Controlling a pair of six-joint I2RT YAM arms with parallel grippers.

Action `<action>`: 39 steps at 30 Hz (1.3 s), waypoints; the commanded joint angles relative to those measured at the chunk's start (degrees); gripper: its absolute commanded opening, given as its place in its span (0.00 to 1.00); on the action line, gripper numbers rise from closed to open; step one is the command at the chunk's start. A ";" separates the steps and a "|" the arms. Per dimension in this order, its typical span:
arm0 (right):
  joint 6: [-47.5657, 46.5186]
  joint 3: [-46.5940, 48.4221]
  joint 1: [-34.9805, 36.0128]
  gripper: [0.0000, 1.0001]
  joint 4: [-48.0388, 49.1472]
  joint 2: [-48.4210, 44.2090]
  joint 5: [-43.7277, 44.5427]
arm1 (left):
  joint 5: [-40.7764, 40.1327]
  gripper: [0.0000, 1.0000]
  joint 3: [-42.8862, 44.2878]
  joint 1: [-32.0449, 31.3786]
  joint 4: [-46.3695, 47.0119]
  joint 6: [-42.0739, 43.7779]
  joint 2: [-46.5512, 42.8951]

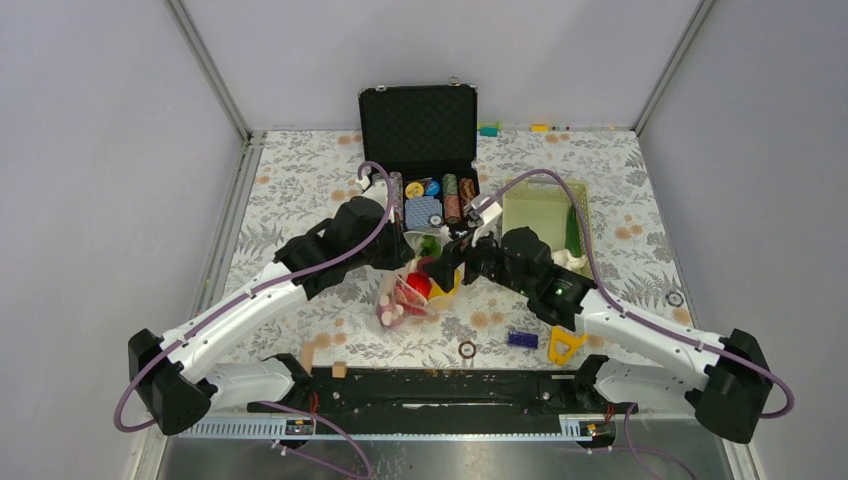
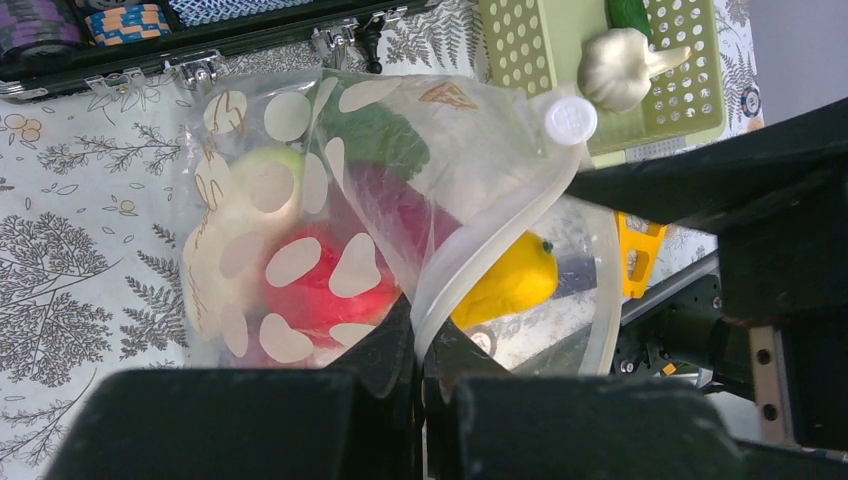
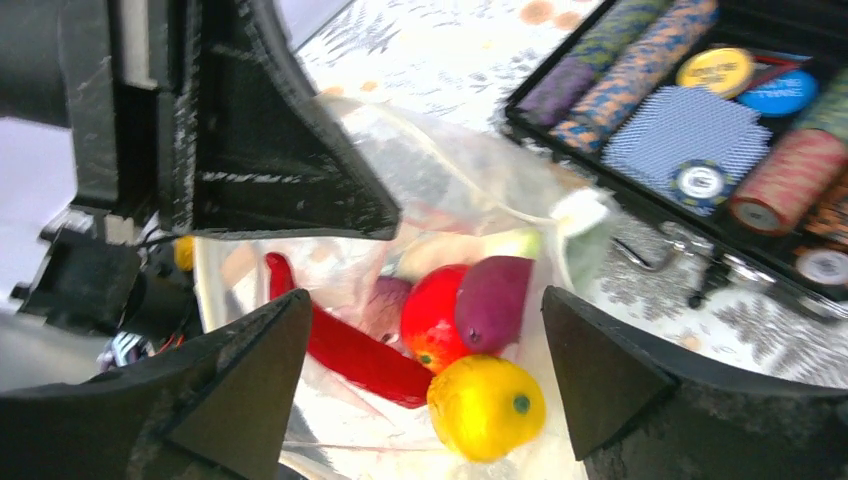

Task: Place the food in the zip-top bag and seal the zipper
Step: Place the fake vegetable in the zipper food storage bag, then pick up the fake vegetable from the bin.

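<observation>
Zip-top bag (image 2: 300, 130) is held over the desk (image 1: 300, 180), its mouth rim pinched between the closed left fingers (image 2: 385, 345). The right fingers (image 3: 245, 375) are spread wide, empty, above the food (image 3: 435, 310) inside. The rim should be held taut while the zipper (image 2: 497, 238) is pressed.

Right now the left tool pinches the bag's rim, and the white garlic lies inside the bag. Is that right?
Not quite. The left tool does pinch the bag rim, but the garlic lies in the green basket, as the left wrist view shows.
</observation>
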 commanded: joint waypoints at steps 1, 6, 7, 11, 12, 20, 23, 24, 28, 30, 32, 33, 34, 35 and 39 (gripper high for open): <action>2.08 2.15 0.34 0.98 -4.89 -5.33 16.80 | 1.19 0.00 2.02 0.29 4.05 -0.60 -0.74; 3.53 3.21 -2.46 1.00 -15.59 -6.94 33.27 | 2.78 0.00 1.68 0.30 4.63 -0.73 -0.24; 5.35 3.69 -4.56 1.00 -18.36 -6.94 33.47 | 2.95 0.00 1.66 0.34 4.65 -0.77 -0.16; 17.01 5.14 -17.88 1.00 -30.78 -5.83 27.90 | 2.99 0.00 1.27 0.29 4.78 -1.03 -0.22; 18.90 5.49 -20.58 1.00 -33.45 -4.88 27.70 | 3.02 0.00 1.17 0.34 4.82 -1.11 -0.26; 25.32 9.96 -33.53 1.00 -44.01 8.28 27.54 | 3.16 0.00 0.91 0.34 4.90 -1.03 -0.14; 24.58 13.33 -35.64 0.97 -45.27 14.88 26.76 | 3.12 0.00 0.77 0.29 4.90 -0.93 -0.21; 24.31 14.64 -35.95 0.96 -45.85 17.53 27.01 | 3.03 0.00 0.79 0.33 4.90 -0.91 -0.29; 24.09 18.38 -37.31 0.93 -47.81 24.43 30.76 | 2.86 0.00 0.51 0.31 4.88 -0.98 -0.26; 23.85 19.94 -38.23 0.89 -48.59 27.42 30.29 | 2.77 0.00 0.48 0.28 4.91 -0.96 -0.29; 23.30 20.85 -38.87 0.88 -48.68 30.01 29.84 | 2.57 0.00 0.37 0.29 4.98 -0.88 -0.26; 22.92 21.46 -39.14 0.87 -48.88 31.20 29.62 | 2.42 0.00 0.32 0.30 4.98 -0.86 -0.17; 22.64 22.02 -39.36 0.86 -49.18 32.34 29.49 | 2.46 0.00 0.34 0.33 4.98 -0.88 -0.10; 22.47 22.41 -39.54 0.85 -49.20 33.30 29.45 | 2.51 0.00 0.43 0.31 4.96 -0.91 -0.06; 21.97 23.68 -40.59 0.80 -49.47 36.59 29.06 | 2.59 0.00 0.71 0.30 4.94 -0.86 0.33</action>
